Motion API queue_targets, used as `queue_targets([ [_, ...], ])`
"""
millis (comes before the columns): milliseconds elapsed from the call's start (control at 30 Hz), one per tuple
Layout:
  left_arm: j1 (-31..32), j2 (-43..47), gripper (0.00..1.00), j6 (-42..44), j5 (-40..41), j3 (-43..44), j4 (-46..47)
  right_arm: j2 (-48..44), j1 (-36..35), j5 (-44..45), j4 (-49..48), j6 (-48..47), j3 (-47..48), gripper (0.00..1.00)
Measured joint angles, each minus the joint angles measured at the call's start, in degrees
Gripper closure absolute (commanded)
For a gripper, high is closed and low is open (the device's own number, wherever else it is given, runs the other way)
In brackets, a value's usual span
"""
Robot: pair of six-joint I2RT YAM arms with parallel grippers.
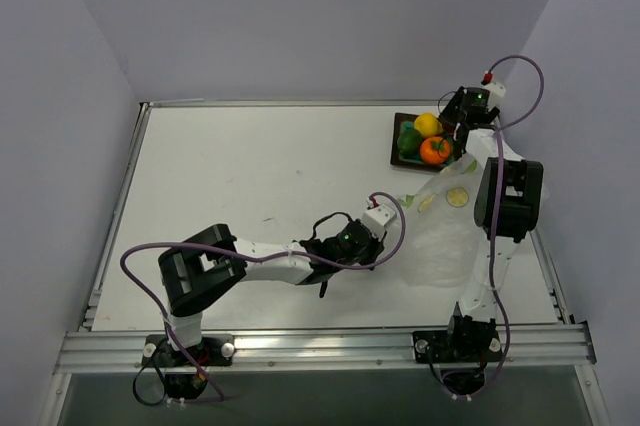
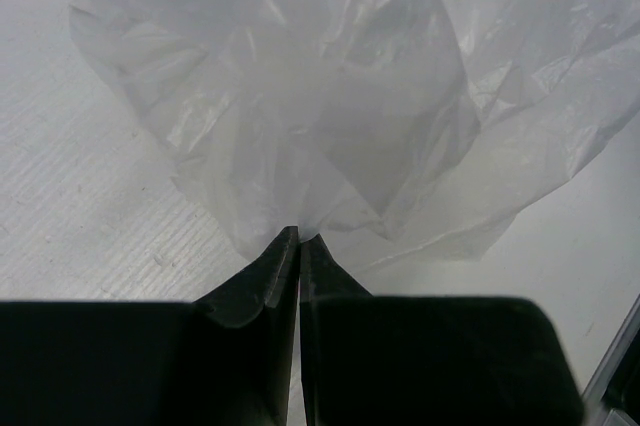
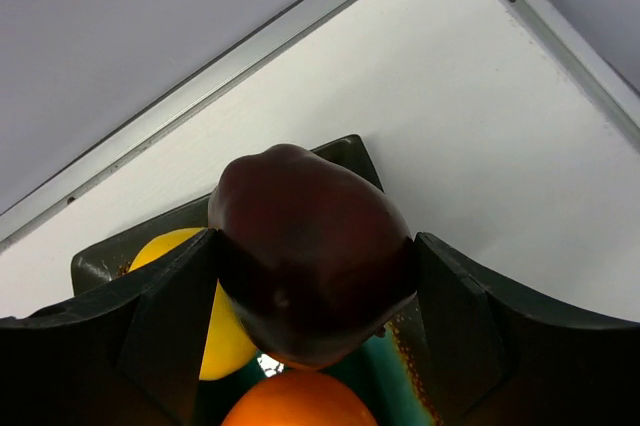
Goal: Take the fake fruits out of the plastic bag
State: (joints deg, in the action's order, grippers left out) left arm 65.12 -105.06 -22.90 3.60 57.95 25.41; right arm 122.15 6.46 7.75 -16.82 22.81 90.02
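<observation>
Okay, we see right gripper (image 3: 315, 291) clamped on the dark red fruit (image 3: 310, 236) just over the tray (image 3: 342, 151), lemon (image 3: 190, 291) and orange fruit (image 3: 300, 401) below it; left gripper (image 2: 299, 241) pinches the plastic bag (image 2: 330, 96) edge.

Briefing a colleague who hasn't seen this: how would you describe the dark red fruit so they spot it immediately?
At the table's far right corner sits a dark tray holding a lemon, a green fruit and an orange one. The dark red fruit is over it in the right gripper's jaws: the only fruit held.
</observation>
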Motion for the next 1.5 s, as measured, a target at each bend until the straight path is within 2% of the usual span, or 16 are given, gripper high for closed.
queue_targets([
  [133, 0.0, -0.02, 0.98, 0.2, 0.39, 0.0, -0.09, 3.37, 0.0, -1.31, 0.46, -0.37, 2.49, 0.58],
  [233, 0.0, -0.02, 0.98, 0.22, 0.52, 0.0, -0.31, 4.13, 0.0, -1.95, 1.01, -0.37, 2.86, 0.48],
  [267, 0.0, -0.04, 0.98, 0.22, 0.52, 0.0, -0.33, 4.26, 0.0, -2.19, 1.18, -0.37, 2.93, 0.41],
  [333, 0.0, -0.07, 0.98, 0.22, 0.52, 0.0, -0.37, 4.28, 0.0, -2.34, 1.64, -0.35, 3.04, 0.35],
  [433, 0.0, -0.07, 0.98, 0.22, 0.52, 0.0, -0.46, 4.28, 0.0, -2.6, 2.19, -0.11, 3.56, 0.18],
  [567, 0.0, -0.07, 0.98, 0.2, 0.52, 0.0, -0.61, 4.26, 0.0, -2.58, 2.78, 0.35, 4.24, 0.09],
  [767, 0.0, -0.07, 0.98, 0.2, 0.52, 0.0, -0.72, 2.71, 0.0, -2.56, 5.35, 1.22, 4.28, 0.07],
  [900, 0.0, -0.07, 0.97, 0.2, 0.83, 0.0, -0.76, -4.13, 0.0, -2.64, 5.88, 3.13, 1.03, 0.04],
  [1067, 0.0, 0.22, 0.95, 0.48, 1.6, -0.02, -1.11, -24.13, -0.57, -2.56, 3.72, 6.95, -12.9, 0.0],
  [1233, 0.02, 2.51, 0.85, 1.55, 3.52, -0.28, -1.66, -47.06, -3.67, -2.25, 1.99, 11.76, -27.69, 0.0],
  [1333, 0.02, 5.2, 0.71, 2.29, 5.38, -0.59, -2.1, -58.86, -6.56, -1.99, 1.33, 14.12, -35.6, 0.0],
  [1467, 0.02, 8.04, 0.38, 3.1, 7.65, -0.55, -2.78, -71.76, -9.16, -1.49, 5.03, 15.39, -41.81, 0.0],
  [1500, 0.04, 8.61, 0.19, 3.21, 8.17, -0.5, -3.08, -74.29, -9.16, -1.14, 6.8, 15.34, -42.05, 0.0],
])
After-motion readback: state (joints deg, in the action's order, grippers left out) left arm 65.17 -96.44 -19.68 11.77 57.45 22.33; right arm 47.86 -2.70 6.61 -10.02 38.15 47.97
